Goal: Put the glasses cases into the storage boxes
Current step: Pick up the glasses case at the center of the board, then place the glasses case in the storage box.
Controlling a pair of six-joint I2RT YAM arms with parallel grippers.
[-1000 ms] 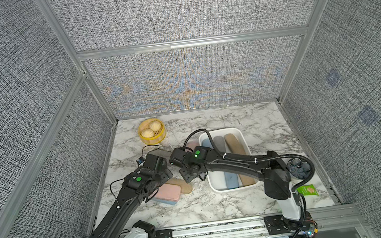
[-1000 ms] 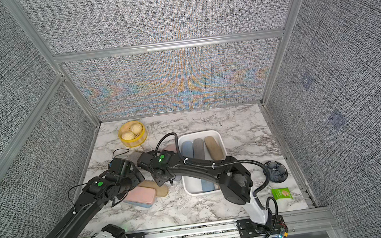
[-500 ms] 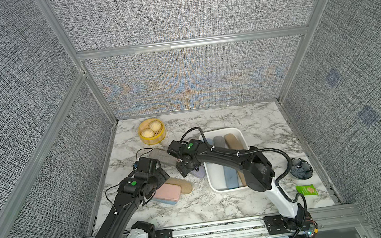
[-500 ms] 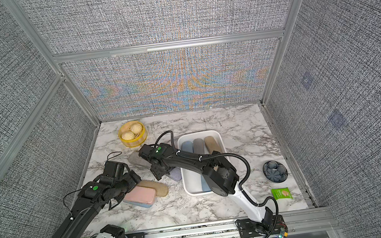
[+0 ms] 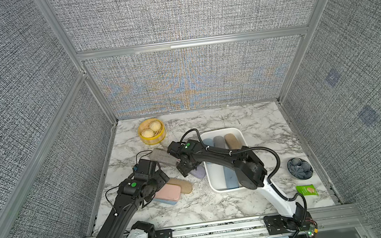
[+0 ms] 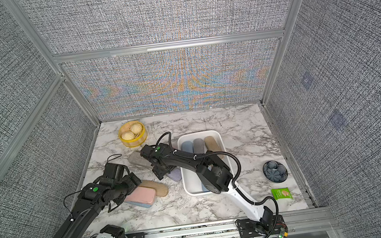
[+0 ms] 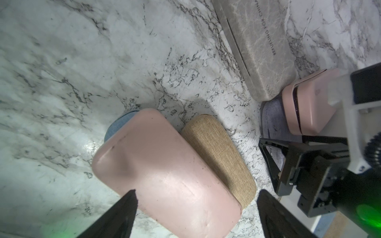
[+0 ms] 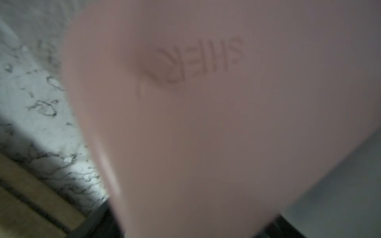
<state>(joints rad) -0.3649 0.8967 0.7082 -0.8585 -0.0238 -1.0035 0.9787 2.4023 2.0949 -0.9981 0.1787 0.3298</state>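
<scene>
The white storage box [image 5: 220, 130] [image 6: 198, 133] holds blue [image 5: 208, 143], grey [image 5: 219, 142] and tan [image 5: 231, 141] glasses cases. To its left, my right gripper [image 5: 185, 167] straddles a pink case [image 7: 309, 103] [image 8: 206, 123] that rests on a lavender case [image 5: 198, 173]. Whether the jaws press on it is hidden. A grey marbled case [image 5: 163, 157] lies just behind. My left gripper [image 7: 195, 206] [image 5: 159, 179] hangs open above another pink case [image 5: 167, 192] that lies on a blue one [image 7: 117, 125], with a tan case [image 5: 182, 184] beside it.
A yellow steamer basket [image 5: 152, 131] with two buns stands at the back left. A dark patterned bowl [image 5: 299, 168] and a green packet [image 5: 306, 190] lie right of the box. Grey walls close in three sides.
The right arm's elbow has swung left over the box while its gripper stayed by the pink case with the jaws wider. The left gripper has drawn back a little toward the front left.
</scene>
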